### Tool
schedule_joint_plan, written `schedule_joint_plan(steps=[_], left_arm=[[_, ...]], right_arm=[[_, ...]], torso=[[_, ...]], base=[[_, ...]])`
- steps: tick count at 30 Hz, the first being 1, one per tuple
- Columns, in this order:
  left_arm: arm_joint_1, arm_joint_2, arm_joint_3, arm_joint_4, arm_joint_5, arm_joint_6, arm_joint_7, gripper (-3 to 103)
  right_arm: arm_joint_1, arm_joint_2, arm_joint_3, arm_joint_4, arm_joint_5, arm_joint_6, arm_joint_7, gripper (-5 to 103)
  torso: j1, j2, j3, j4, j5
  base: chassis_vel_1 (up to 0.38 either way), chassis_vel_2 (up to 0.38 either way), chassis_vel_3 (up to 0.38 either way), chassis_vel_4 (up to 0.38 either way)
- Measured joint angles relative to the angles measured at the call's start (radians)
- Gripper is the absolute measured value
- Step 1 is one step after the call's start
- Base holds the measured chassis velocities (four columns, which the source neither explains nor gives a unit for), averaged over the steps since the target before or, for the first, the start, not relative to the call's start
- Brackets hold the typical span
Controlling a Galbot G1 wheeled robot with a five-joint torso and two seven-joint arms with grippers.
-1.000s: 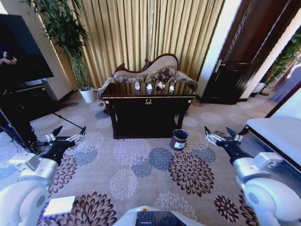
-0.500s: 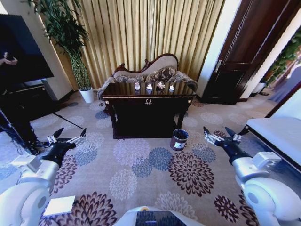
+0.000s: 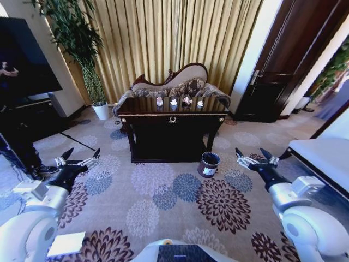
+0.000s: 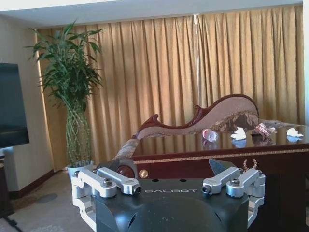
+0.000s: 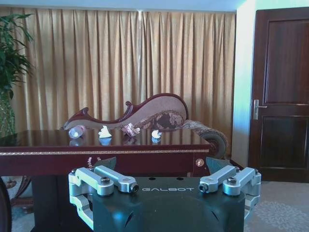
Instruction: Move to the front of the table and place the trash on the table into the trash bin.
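We should square up to the table's [image 3: 172,113] front edge, left gripper [image 3: 77,159] and right gripper [image 3: 255,159] both splayed wide and empty.

A formal sitting room: gold curtains [image 3: 174,38], an ornate sofa [image 3: 172,84], floral carpet [image 3: 163,202], a potted plant [image 3: 82,49], a dark wooden door [image 3: 283,60].
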Motion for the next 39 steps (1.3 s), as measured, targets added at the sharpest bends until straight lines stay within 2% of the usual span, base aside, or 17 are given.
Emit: schedule_joint_plan(steps=[6,9,14,21,39], left_arm=[[0.0,-0.003,0.001,-0.001,0.002,-0.006,0.001,100],[0.001,-0.004,-0.001,-0.002,0.002,-0.006,0.001,100],[0.007,-0.007,-0.001,-0.005,0.003,-0.011,0.001,100],[0.008,-0.011,0.001,-0.014,0.005,-0.012,0.003,100],[0.012,-0.013,0.001,-0.022,0.005,-0.014,0.005,100]], right_arm=[[-0.001,-0.001,0.0,0.002,0.0,0.001,-0.003,100],[0.0,0.0,-0.003,0.002,0.0,0.001,-0.005,100],[-0.003,0.006,-0.005,0.002,-0.004,0.001,-0.007,100],[-0.005,0.005,-0.001,0.002,-0.004,0.001,-0.014,100],[-0.005,0.009,-0.005,0.002,-0.006,0.002,-0.029,100]], torso=[[0.0,0.0,0.0,-0.0001,-0.0011],[0.0,0.0,0.0,0.0007,-0.0007],[0.0,0.0,0.0,-0.0004,-0.0005],[0.0,0.0,0.0,0.0002,-0.0004],[0.0,0.0,0.0,0.0,-0.0004]], base=[[-0.178,0.192,0.184,-0.205],[-0.124,0.226,0.158,-0.179],[-0.171,0.136,0.148,-0.156],[-0.16,0.157,0.169,-0.143],[-0.142,0.141,0.142,-0.145]])
